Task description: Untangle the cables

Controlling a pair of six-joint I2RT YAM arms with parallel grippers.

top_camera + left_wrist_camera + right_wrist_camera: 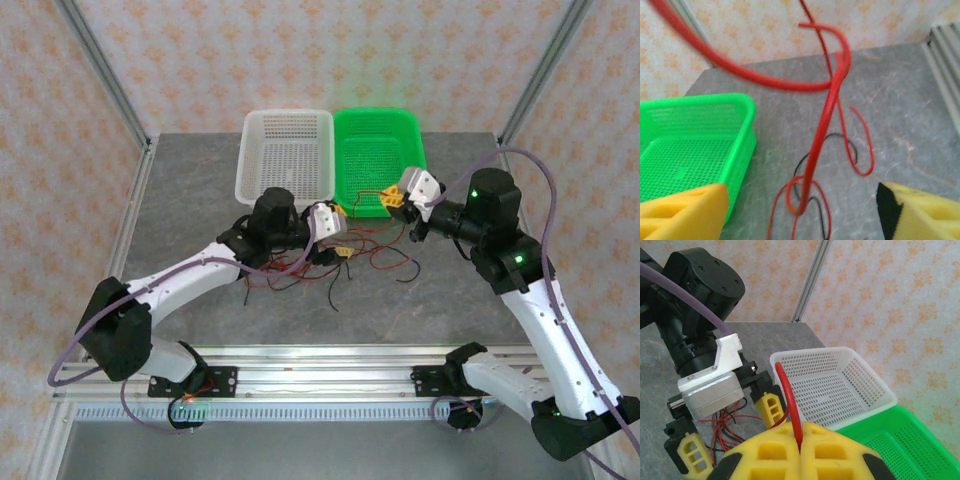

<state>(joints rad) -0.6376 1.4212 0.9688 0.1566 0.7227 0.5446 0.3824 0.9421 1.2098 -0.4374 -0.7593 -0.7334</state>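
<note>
The right gripper (pixel 800 449) pinches one red cable (pixel 789 395) up from the cables (pixel 322 266) heaped on the table (pixel 460 290) near the green basket (pixel 376 116); the left gripper (pixel 802 215), agape and seemingly empty, should pin that heap while the right lifts slowly.

free: table (pixel 200 200) left | blocked: cables (pixel 290 272) centre, white basket (pixel 243 165), green basket (pixel 418 140) behind

Smooth red-sheathed cables (pixel 825 125), glossy perforated plastic green basket (pixel 742 145), matt marbled grey tabletop (pixel 910 125), brushed metal rail (pixel 330 378)
</note>
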